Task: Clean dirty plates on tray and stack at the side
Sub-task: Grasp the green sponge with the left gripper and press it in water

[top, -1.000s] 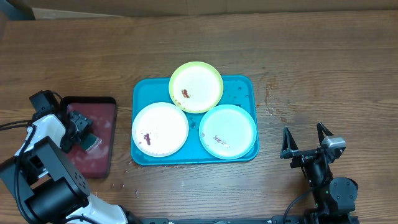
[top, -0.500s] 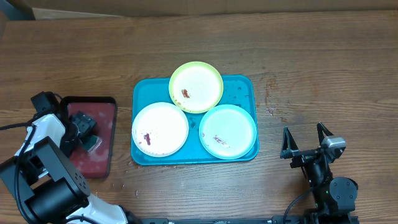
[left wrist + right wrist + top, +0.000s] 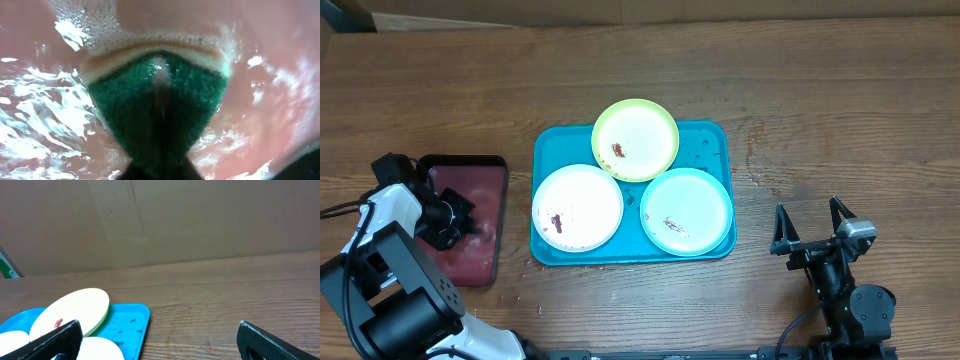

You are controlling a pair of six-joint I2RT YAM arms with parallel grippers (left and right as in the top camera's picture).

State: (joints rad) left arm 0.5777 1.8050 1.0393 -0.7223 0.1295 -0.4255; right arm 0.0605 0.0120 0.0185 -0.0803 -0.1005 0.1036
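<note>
Nearest the robot, at the lower left of the overhead view, the left gripper [image 3: 448,215] sits a little further right over the small black-rimmed dark red tray [image 3: 485,255] than a second ago. The green patch that showed beside its fingers then is now hidden beneath it. The left wrist view shows why. The green scouring sponge with a cream foam backing [image 3: 157,105] fills the frame, bowed and narrowing toward the bottom centre, with foamy, glinting water all round it. The jaws look closed narrowly on the sponge, though the fingertips are lost in shadow. I judge the sponge is being soaked and gripped, so no scrubbing has begun.

At the lower right, the right gripper [image 3: 807,212] stays where it was, jaws wide and holding nothing, over the brown wooden table [image 3: 840,100].

Further up, mid-frame, the large turquoise-blue rectangular plastic tray [image 3: 548,150] carries all three plates, unmoved. The white-rimmed round plastic plate [image 3: 577,207] lies at its lower left and the mint-green-rimmed plate [image 3: 686,211] at its lower right. The yellow-green-rimmed plate [image 3: 635,139] lies farthest, overhanging the tray's top rim. Each bears a reddish-brown smear. None is cleaned or stacked, so the whole job lies ahead. The next move likely means opening the jaws on the wet sponge, still over the dark red tray.
</note>
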